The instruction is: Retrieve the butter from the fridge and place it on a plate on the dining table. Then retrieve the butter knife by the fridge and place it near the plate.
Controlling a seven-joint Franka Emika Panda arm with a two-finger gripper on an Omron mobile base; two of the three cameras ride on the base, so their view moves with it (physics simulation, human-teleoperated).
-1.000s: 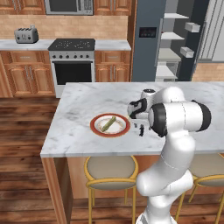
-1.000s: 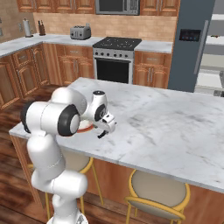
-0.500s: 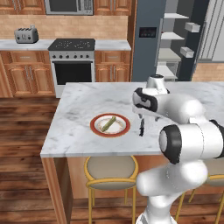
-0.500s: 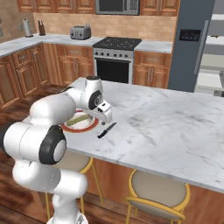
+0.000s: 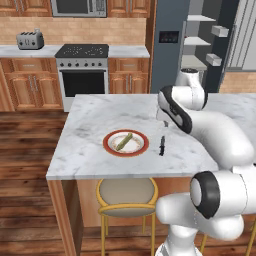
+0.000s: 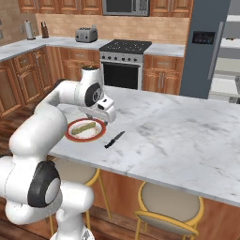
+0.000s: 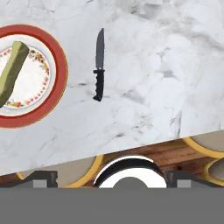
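Marble of the table (image 5: 95, 145) now carries both task things: the butter (image 5: 124, 141) lies slantwise on the plate (image 5: 142, 149), and the dark knife (image 5: 162, 145) rests flat on the stone just beside the plate's rim, apart from it and touching nothing else. A second ago the gripper was low over the spot next to the plate; half a second ago the knife already lay on the marble with the hand lifting off; now the gripper (image 6: 107, 111) has drawn up and back, its jaws spread wide and empty, nothing between them. In the hand view the knife (image 7: 99, 64) lies full length, blade pointing away from the table's near edge, handle toward it, with the plate (image 7: 60, 70) and butter (image 7: 12, 70) to one side. By my judgement that release was the last step: butter plated, knife set near it, so the task looks complete and only a clear retreat of the arm is left. The fridge (image 5: 210, 42) stands open behind the table, shelves showing. No brand, label or legible writing can be made out; the fridge's black panel shows only small blue lights, too tiny to read.
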